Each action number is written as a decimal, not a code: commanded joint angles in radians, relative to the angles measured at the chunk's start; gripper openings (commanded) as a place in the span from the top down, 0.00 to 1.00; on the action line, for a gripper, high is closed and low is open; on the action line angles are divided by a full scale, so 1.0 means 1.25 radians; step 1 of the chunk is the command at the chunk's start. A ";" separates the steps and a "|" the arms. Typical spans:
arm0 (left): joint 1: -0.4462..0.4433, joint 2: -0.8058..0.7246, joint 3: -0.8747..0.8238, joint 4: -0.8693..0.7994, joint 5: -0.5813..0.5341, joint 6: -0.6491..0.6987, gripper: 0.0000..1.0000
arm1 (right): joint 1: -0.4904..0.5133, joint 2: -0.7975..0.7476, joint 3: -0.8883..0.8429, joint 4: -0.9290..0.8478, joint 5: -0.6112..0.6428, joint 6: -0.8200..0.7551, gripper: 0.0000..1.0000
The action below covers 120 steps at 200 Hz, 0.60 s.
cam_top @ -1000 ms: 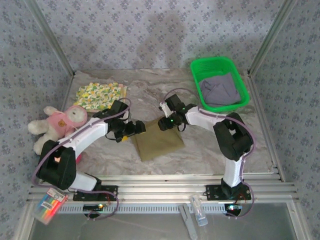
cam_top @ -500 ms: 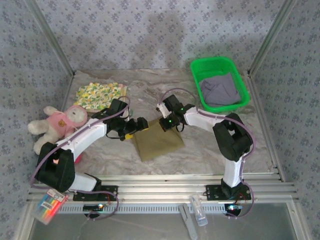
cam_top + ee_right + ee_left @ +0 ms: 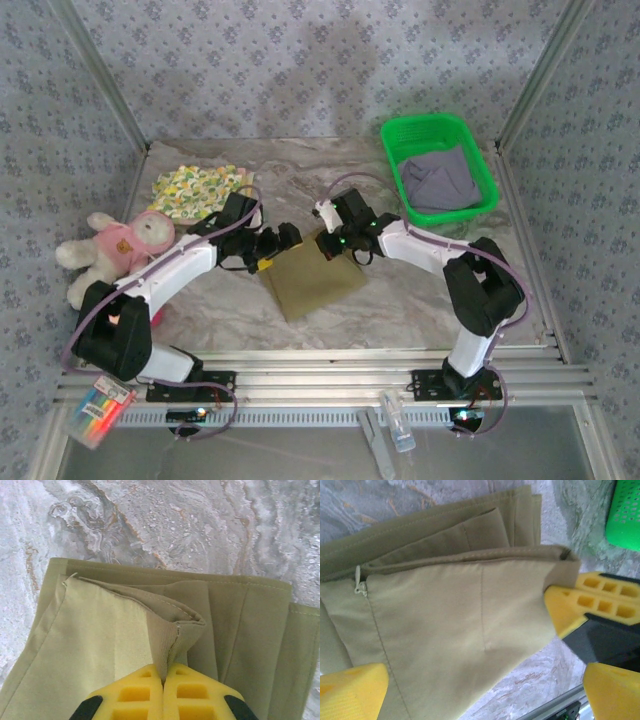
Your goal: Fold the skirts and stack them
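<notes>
Olive skirt [image 3: 312, 278] lay mid-table [image 3: 400, 300], folded to a rough rectangle and set askew. Right gripper [image 3: 163, 680] was clamped tight on a far corner of the top layer, pinching a ridge of cloth up off the layers beneath, probably to lift that flap for another fold. Left gripper [image 3: 277, 243] hovered at the skirt's other far corner, jaws wide apart over the cloth and gripping nothing, seemingly placed to take the matching corner. Cloth was plain matte weave with stitched hems and a small zip pull [image 3: 359, 582] at one seam. Table cover was marbled and wrinkled. Floral skirt [image 3: 195, 190] lay flat at far left; lavender skirt [image 3: 437, 180] sat crumpled in the green basket [image 3: 488, 205], apparently not yet folded.
</notes>
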 commanded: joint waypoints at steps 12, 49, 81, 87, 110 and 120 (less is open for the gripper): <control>-0.003 -0.009 0.033 0.006 -0.022 -0.028 0.00 | -0.002 0.033 0.018 0.052 -0.011 0.043 1.00; -0.041 0.066 0.054 0.075 0.001 -0.049 0.00 | -0.022 0.141 0.085 0.043 -0.019 0.089 1.00; -0.042 0.161 0.043 0.115 -0.045 -0.086 0.00 | -0.037 0.195 0.126 0.036 -0.046 0.109 1.00; -0.040 0.171 0.037 0.108 -0.069 -0.090 0.00 | -0.036 0.202 0.136 0.031 -0.049 0.110 1.00; -0.028 0.180 -0.014 0.109 -0.138 -0.111 0.00 | -0.038 0.206 0.152 0.020 -0.042 0.110 1.00; -0.022 0.179 -0.034 0.109 -0.153 -0.109 0.00 | -0.040 0.205 0.155 0.016 -0.033 0.113 1.00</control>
